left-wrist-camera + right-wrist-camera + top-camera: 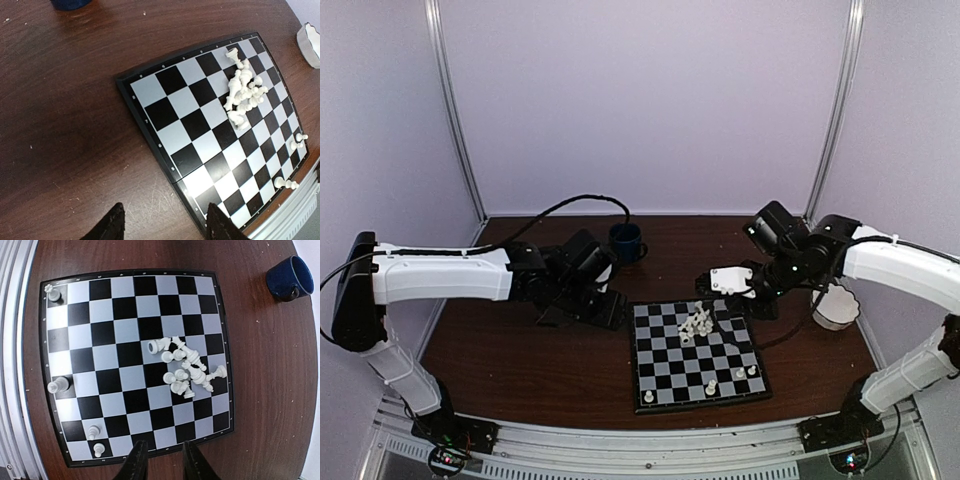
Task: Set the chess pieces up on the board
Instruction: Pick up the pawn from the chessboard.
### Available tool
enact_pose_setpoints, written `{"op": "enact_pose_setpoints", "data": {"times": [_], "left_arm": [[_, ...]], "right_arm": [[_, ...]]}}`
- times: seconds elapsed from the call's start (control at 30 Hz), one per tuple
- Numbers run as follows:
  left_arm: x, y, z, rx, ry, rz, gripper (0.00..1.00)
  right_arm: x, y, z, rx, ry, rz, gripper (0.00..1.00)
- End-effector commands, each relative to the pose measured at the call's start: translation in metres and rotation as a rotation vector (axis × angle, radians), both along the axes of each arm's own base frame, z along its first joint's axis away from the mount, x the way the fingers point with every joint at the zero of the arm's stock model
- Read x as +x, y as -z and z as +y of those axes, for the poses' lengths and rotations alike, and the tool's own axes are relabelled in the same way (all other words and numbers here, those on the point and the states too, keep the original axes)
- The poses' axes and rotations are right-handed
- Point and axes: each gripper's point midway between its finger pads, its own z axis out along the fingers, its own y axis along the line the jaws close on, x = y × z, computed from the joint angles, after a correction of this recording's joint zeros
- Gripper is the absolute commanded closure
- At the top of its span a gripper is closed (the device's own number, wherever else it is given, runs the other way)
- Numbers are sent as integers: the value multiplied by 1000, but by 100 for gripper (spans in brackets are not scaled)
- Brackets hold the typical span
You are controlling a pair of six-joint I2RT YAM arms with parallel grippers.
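- Left gripper (165,221) hangs partly open and empty over the bare table (60,110). The corner of the board (165,112) sits just beside one fingertip, so a careless descent could catch the rim, shove the board and topple whatever stands on it.
- Four upright pieces (59,385) stand along the board's edge, to the left of the right gripper (162,460). Two small ones are near its fingers, and a sideways sweep could fell them.
- Heaped chess pieces (187,371) lie tangled straight ahead of those fingers, many toppled and touching. Closing on one would probably drag its neighbours or pinch two at once.
- Over the board's border, the right gripper holds nothing, jaws only narrowly parted. That gap looks tight for a lying piece, so it may knock one aside rather than straddle it.
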Motion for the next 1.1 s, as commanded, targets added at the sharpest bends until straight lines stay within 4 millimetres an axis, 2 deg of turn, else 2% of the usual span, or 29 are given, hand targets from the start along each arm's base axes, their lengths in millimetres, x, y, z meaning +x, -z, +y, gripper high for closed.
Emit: {"op": "enact_pose_setpoints", "data": {"times": [0.0,0.23,0.37,0.77,1.07], "left_arm": [[0,-8,-3,-32,5,-28,44],[-6,-10,9,-32,-8,-34,44],[-8,-9,15,-26,-16,-37,44],[-9,-7,18,-21,-16,-37,44],[-11,-10,17,-32,-14,-32,44]], "right_arm": [[15,11,4,-40,30,37,75],[34,39,29,-55,46,112,78],[42,52,36,-79,48,141,78],[53,73,61,-79,39,222,74],[58,94,65,-123,39,241,76]]}}
